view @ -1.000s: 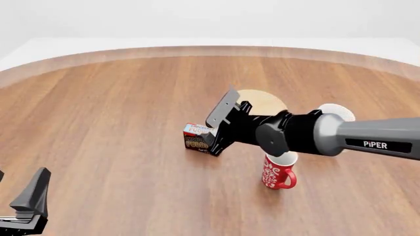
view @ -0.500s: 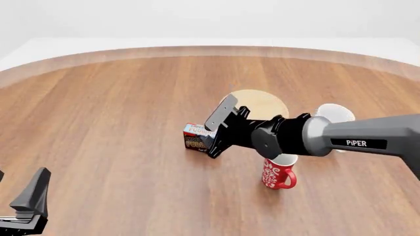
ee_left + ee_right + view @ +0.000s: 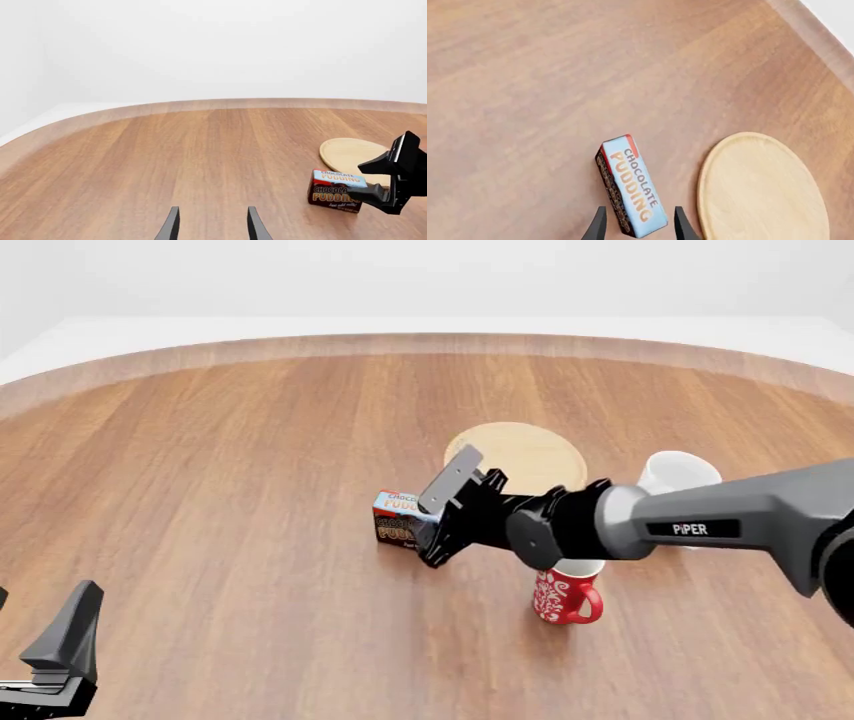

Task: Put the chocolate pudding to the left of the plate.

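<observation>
Chocolate pudding (image 3: 395, 519) stands on the wooden surface (image 3: 227, 470), left of the plate (image 3: 522, 451) and a little nearer the arms, with a strip of bare wood between the two in the right wrist view. The placing is not done yet; the right arm is still coming down to the box to grip it.

The right gripper (image 3: 635, 220) hangs just above the box with its fingers (image 3: 598, 226) spread, one on each side of the box's near end and, as far as the wrist view shows, not pressing it. The left gripper (image 3: 209, 227) sits well apart at the near edge, fingers parted and empty.

Readable writing: "CHOCOLATE PUDDING" in orange on the box's blue top band and again on its brown front, and "PiPER" on the right arm (image 3: 707, 527). A red patterned mug (image 3: 563, 596) and a white mug (image 3: 678, 480) stand to the right.
</observation>
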`<state>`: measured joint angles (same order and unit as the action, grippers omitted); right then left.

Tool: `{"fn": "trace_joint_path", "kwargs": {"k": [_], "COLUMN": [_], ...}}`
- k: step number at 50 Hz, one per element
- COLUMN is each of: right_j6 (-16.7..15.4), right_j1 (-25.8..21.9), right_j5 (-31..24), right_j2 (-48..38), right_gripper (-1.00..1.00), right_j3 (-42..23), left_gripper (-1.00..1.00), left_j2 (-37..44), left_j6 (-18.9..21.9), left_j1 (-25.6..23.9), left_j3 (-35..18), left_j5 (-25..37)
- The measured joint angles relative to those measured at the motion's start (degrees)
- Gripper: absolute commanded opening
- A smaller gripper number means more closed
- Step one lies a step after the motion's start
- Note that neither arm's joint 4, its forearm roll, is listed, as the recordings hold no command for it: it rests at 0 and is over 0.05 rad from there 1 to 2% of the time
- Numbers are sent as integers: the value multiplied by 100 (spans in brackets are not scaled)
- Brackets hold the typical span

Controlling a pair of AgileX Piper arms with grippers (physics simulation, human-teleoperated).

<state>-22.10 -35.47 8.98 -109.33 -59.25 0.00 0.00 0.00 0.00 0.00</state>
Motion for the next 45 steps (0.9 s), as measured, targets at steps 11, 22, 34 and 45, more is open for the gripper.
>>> {"fn": "trace_joint_path", "kwargs": {"k": [11,22,34,45], "right_j6": [24,35,31,48], "right_j1": [18,37,86,101], "right_j5": [53,105,156,192], "right_j2": [-66,-140,-247,-316], "right_gripper": [100,100,100,100], "right_j3": [6,4,5,-14], "left_gripper": [100,100,100,100], "left_j2": [0,0,0,0], "left_j6": [0,0,0,0], "left_j1": [0,0,0,0], "left_j3": [0,0,0,0], "left_j5": [0,0,0,0]}}
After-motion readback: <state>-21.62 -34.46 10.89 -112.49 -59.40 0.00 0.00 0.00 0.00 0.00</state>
